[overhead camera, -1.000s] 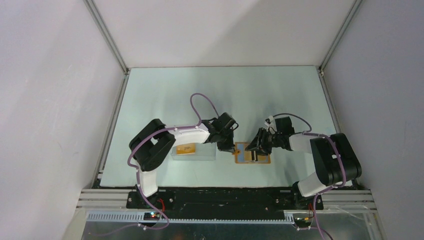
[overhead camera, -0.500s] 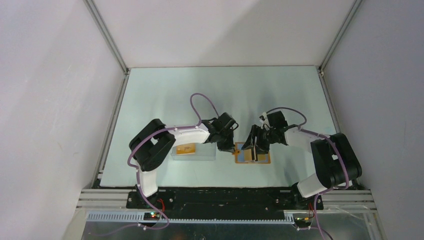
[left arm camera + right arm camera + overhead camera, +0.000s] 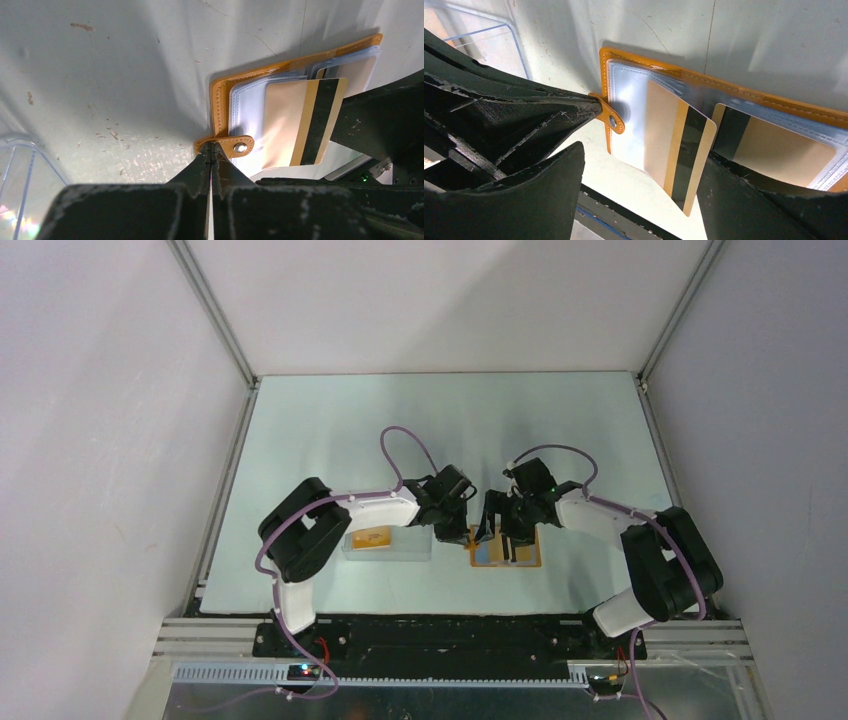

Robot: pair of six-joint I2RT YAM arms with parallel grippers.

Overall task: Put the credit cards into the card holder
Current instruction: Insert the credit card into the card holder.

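The orange card holder (image 3: pixel 520 561) lies open on the table between both arms. My left gripper (image 3: pixel 211 145) is shut on its snap tab (image 3: pixel 236 146) at the left edge. A golden credit card (image 3: pixel 676 145) with a dark stripe sticks partway out of a clear sleeve of the card holder (image 3: pixel 734 90). My right gripper (image 3: pixel 644 195) stands open over it, with one finger on either side of the card's free end. A second striped credit card (image 3: pixel 774 145) sits inside the neighbouring sleeve. In the top view the right gripper (image 3: pixel 500 530) hovers over the holder's left half.
A clear plastic box (image 3: pixel 387 543) with another golden card (image 3: pixel 372 537) in it stands just left of the left gripper (image 3: pixel 452 535). Its rim shows in both wrist views (image 3: pixel 15 170) (image 3: pixel 484 35). The table's near edge lies close in front of the holder.
My right gripper has opened wide over the card holder, with the striped card now free between its fingers. The left gripper has kept its hold on the tab.
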